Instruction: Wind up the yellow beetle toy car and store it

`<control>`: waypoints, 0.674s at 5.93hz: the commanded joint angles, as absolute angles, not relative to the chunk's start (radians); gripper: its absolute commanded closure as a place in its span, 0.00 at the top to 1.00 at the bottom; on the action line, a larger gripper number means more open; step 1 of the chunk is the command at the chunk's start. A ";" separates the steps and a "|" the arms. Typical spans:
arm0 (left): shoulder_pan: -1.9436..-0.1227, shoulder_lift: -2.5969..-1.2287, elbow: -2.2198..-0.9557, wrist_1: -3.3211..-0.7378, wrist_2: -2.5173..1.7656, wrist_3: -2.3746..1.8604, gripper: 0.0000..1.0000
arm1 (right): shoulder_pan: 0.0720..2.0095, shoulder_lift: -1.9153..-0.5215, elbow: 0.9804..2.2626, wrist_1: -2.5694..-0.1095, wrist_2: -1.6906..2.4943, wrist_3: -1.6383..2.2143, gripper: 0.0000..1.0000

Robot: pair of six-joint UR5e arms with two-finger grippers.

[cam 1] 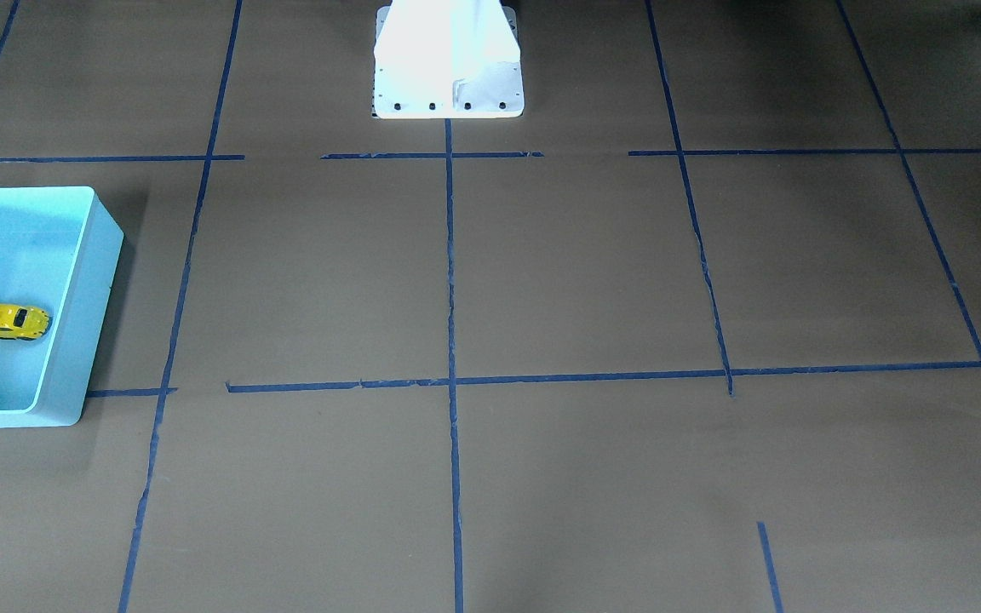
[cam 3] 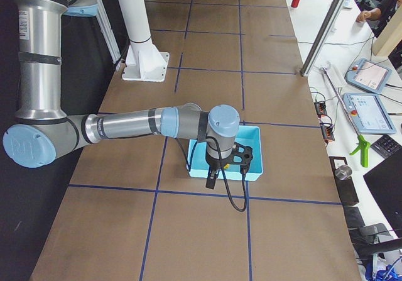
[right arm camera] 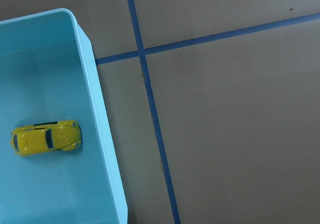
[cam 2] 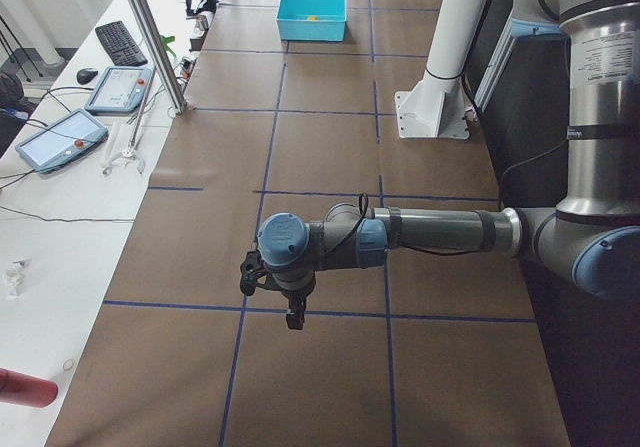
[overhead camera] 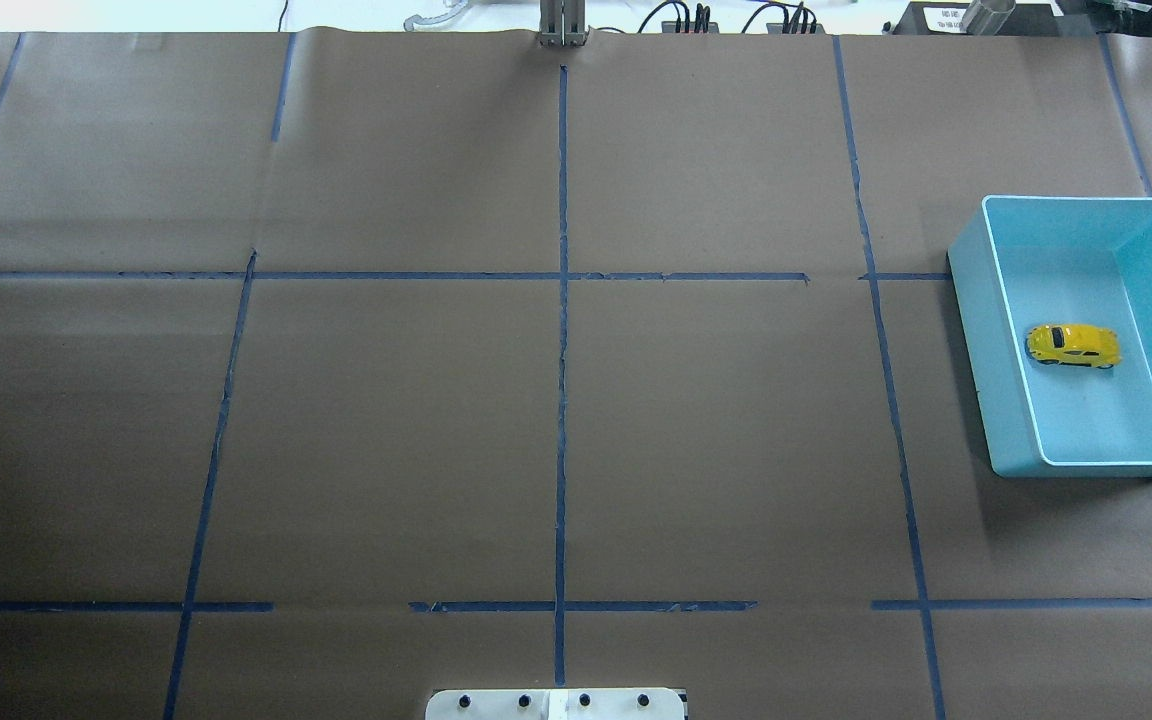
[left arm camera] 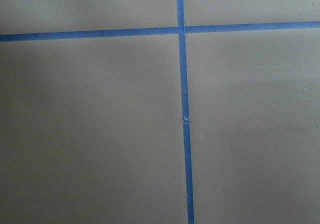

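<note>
The yellow beetle toy car (cam 1: 7, 322) stands on its wheels on the floor of the light blue bin (cam 1: 103, 281). It also shows in the overhead view (overhead camera: 1073, 345) and the right wrist view (right arm camera: 46, 138). My right gripper (cam 3: 210, 181) hangs high above the table by the bin (cam 3: 254, 168), apart from the car. My left gripper (cam 2: 294, 317) hangs over bare paper far from the bin (cam 2: 312, 29). Both grippers show only in the side views, and both are wide open.
The table is covered in brown paper with a grid of blue tape lines (overhead camera: 562, 350). The white robot base (cam 1: 448, 77) stands at the table's robot-side edge. Tablets and a keyboard (cam 2: 118, 39) lie on the side bench beyond the table.
</note>
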State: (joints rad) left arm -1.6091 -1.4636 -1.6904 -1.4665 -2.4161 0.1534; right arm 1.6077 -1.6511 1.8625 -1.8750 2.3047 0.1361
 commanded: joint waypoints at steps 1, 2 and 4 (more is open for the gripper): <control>-1.609 -1.463 -1.689 -1.466 -2.416 0.153 1.00 | 1.605 -1.645 1.875 -1.918 2.286 0.126 1.00; -1.609 -1.463 -1.689 -1.466 -2.416 0.153 1.00 | 1.606 -1.658 1.858 -1.916 2.280 0.068 1.00; -1.609 -1.465 -1.689 -1.466 -2.416 0.153 1.00 | 1.606 -1.648 1.767 -1.911 2.280 -0.077 1.00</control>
State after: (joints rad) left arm -1.6092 -1.4645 -1.6890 -1.4665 -2.4160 0.1534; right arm 1.6059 -1.6514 1.8036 -1.9132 2.2810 0.0071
